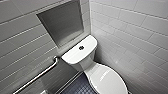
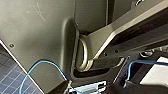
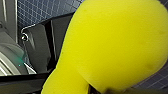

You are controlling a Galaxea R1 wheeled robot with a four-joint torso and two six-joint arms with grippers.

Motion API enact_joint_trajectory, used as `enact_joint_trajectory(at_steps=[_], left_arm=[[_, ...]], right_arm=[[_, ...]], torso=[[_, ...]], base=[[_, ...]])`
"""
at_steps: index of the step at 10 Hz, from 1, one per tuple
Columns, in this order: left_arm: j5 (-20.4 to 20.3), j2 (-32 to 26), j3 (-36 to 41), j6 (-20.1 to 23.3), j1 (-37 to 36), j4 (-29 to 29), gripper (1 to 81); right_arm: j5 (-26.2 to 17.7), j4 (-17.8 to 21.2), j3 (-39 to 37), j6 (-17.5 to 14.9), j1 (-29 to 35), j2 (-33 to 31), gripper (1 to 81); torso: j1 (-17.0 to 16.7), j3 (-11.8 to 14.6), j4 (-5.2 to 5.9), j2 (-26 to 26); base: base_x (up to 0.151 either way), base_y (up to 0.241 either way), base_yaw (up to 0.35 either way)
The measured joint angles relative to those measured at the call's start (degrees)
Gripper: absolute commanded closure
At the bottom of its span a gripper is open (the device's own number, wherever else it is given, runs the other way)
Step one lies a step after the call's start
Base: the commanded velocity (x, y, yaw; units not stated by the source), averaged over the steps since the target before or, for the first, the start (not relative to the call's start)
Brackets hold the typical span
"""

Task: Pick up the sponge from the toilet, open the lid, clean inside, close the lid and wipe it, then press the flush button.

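Observation:
The white toilet (image 1: 75, 58) stands in the corner of a tiled room, in the head view. Its oval lid (image 1: 110, 80) is down over the bowl. On the flat tank cover sits the small round dark flush button (image 1: 81, 47). The bright yellow sponge (image 3: 112, 45) looms large in the right wrist view, off the toilet and above the dark tiled floor, with my right gripper (image 3: 105, 90) shut on its lower end. The left wrist view looks at the robot's own dark body panels, and the left gripper is open with nothing in it.
A chrome grab bar (image 1: 37, 76) runs along the left wall beside the tank. A flat metal panel sits on the wall above the tank. White tiled wall closes in on the right. Dark blue floor (image 1: 77, 87) lies left of the bowl.

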Motion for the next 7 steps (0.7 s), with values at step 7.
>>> enact_joint_trajectory(at_steps=[7], left_arm=[[0.27,0.48,-1.90,-0.01,0.71,-1.17,1.0]], right_arm=[[12.31,-2.76,-29.45,-1.07,-9.42,15.52,81.1]], torso=[[-9.49,11.60,0.00,14.36]], base=[[0.000,0.000,0.000]])
